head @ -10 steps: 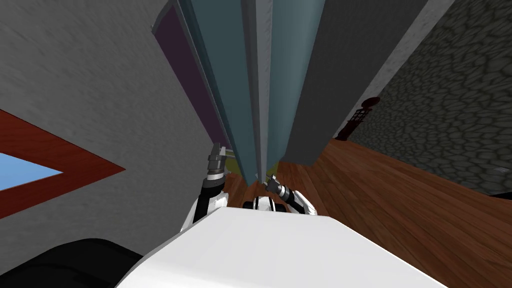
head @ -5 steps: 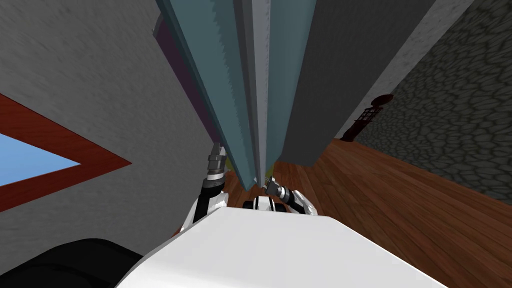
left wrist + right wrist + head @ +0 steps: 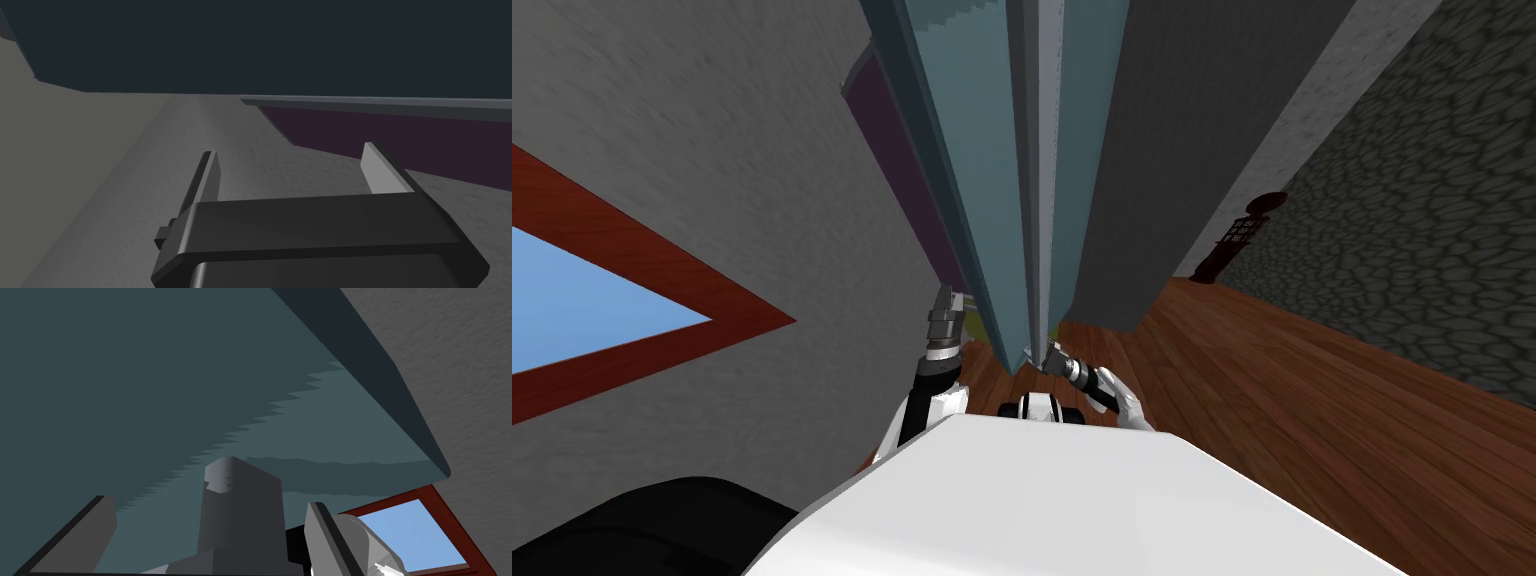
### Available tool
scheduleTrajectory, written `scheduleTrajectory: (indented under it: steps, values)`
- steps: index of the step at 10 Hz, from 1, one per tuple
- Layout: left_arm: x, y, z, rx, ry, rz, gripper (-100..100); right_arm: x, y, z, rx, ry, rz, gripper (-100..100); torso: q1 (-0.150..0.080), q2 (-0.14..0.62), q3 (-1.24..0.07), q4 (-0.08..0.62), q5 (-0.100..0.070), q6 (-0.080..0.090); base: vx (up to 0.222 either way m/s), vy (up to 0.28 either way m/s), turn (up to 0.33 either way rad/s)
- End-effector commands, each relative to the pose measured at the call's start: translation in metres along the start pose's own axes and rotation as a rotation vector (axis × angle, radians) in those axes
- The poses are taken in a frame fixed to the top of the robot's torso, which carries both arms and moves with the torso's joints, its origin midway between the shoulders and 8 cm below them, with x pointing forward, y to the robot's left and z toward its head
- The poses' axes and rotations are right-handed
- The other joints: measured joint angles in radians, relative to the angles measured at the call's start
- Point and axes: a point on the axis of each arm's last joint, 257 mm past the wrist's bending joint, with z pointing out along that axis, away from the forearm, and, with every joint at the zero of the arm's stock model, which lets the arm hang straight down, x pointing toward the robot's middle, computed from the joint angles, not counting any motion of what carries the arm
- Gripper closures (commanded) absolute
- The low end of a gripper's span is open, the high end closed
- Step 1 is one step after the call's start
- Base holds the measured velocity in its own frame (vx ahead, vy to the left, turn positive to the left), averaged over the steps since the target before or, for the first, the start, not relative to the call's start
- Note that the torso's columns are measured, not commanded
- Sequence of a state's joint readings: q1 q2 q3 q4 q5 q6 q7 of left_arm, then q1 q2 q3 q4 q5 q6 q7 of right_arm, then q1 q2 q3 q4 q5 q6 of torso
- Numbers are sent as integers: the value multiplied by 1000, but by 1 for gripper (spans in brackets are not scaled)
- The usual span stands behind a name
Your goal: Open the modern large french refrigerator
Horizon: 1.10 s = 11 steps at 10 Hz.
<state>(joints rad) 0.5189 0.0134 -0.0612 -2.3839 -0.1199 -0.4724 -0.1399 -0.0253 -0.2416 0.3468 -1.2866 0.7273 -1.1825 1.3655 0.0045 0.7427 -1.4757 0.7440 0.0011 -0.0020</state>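
Two grippers. Right gripper (image 3: pixel 1050 352): jaws released, straddling grey handle (image 3: pixel 240 508) low on teal fridge (image 3: pixel 982 180), close ahead. Left gripper (image 3: pixel 290 151): jaws released, idle beside wall (image 3: pixel 150 175). Step, likely: securing handle. Next: clench on handle, then pull outward along hinge arc.

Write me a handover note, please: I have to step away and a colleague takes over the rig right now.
Grippers: the left gripper is open and idle, raised beside the left side of the refrigerator. The right gripper is open, low at the refrigerator's front, its fingers either side of the lower end of a grey handle without pressing it.
Done: the right gripper is lined up on the handle.
Left: shut the fingers on the handle, then pull the door open. The refrigerator looks shut, as far as I can tell.
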Motion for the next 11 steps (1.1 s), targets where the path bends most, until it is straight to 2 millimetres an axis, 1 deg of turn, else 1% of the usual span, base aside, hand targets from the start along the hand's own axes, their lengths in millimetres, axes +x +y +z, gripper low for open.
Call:
scheduleTrajectory:
  steps: [1, 2, 7, 8, 11]
  values:
    - [0, 0, 0, 0, 0, 0, 0, -3, -25, 15, 9, -17, -2, -100, -3, 4, 1, 4, -1, 1, -79, 7, 13]
    - [0, 0, 0, 0, 0, 0, 0, -2, -32, 19, 10, -17, -2, -100, -5, 7, 2, 8, -1, 2, -71, 1, -5]
    - [0, 0, 0, 0, 0, 0, 0, -2, -32, 19, 10, -17, -2, -100, -5, 10, 3, 11, -1, 2, -10, 1, 2]
    - [0, 0, 0, 0, 0, 0, 0, -2, -40, 24, 12, -17, -2, -100, -6, 11, 3, 14, -1, 3, -34, -1, -17]
    - [0, 0, 0, 0, 0, 0, 0, -2, -40, 24, 12, -17, -2, -100, -5, 14, 4, 16, -1, 2, -13, 0, 6]
